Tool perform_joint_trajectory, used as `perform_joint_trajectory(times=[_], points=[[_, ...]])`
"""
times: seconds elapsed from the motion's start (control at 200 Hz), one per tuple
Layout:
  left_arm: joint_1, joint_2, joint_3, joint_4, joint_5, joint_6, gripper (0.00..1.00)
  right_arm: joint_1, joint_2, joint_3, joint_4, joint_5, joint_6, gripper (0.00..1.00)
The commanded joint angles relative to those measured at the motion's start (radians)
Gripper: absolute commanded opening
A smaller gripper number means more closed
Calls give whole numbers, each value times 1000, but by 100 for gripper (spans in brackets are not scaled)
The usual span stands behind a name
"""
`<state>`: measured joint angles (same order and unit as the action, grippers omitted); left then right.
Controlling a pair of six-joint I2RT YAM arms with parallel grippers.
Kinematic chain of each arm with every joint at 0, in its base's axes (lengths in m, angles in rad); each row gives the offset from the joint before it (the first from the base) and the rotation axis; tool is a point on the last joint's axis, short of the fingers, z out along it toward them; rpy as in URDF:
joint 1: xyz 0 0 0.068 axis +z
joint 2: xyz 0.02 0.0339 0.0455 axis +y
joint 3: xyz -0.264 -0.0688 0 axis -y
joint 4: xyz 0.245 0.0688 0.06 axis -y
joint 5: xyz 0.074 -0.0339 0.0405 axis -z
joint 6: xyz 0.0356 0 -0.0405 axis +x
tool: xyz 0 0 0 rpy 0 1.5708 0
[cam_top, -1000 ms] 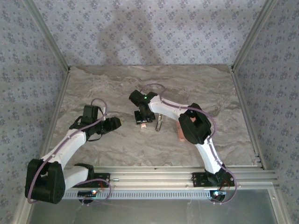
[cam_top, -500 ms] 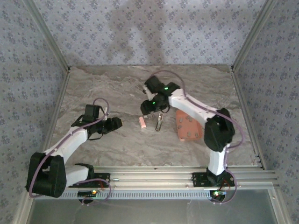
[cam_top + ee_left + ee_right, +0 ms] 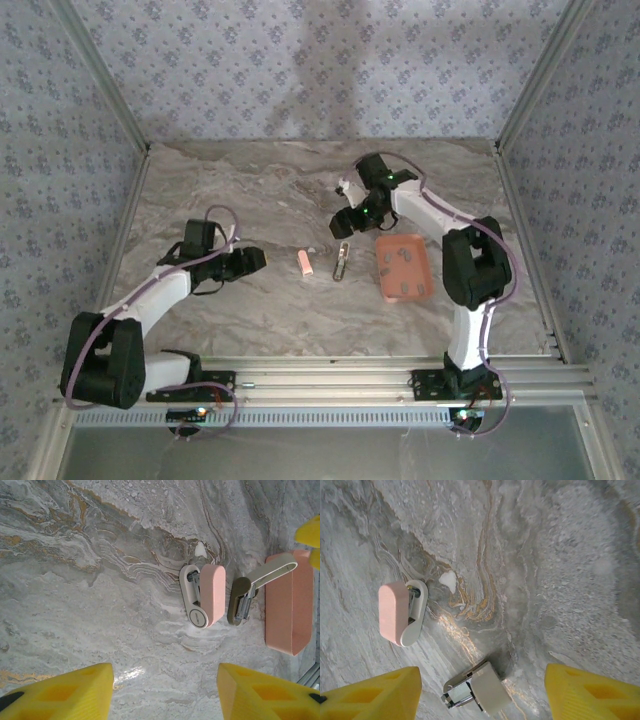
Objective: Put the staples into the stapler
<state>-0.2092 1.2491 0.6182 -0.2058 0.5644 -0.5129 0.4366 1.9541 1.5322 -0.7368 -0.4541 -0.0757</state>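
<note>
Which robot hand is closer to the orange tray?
Right. The right gripper is just off the tray, at its far-left corner; the left gripper sits far to its left.

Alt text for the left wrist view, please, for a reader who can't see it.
The left gripper is open above a marble table, its yellow fingers wide apart with nothing between them. Ahead lie the small pink stapler, a grey and cream hinged piece beside it, and a salmon tray at the right edge.
</note>
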Motion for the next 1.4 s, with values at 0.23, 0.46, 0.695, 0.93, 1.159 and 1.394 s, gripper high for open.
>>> perform_joint_trajectory(times=[0.23,0.46,0.695,0.93,1.159,1.394], points=[[-2,29,43,14,20,19,57,-4,52,-6,-40,-127,-81,64],[-6,30,41,4,20,28,57,9,35,-9,-76,-143,-100,56],[-7,22,27,3,20,33,57,35,4,-19,-127,-116,-108,51],[-10,14,18,2,22,37,57,67,-29,-51,-132,-98,-85,49],[-12,3,7,3,24,42,57,94,-68,-107,-106,-62,-39,54],[-19,-12,2,7,29,38,57,101,-163,-168,-44,-28,98,58]])
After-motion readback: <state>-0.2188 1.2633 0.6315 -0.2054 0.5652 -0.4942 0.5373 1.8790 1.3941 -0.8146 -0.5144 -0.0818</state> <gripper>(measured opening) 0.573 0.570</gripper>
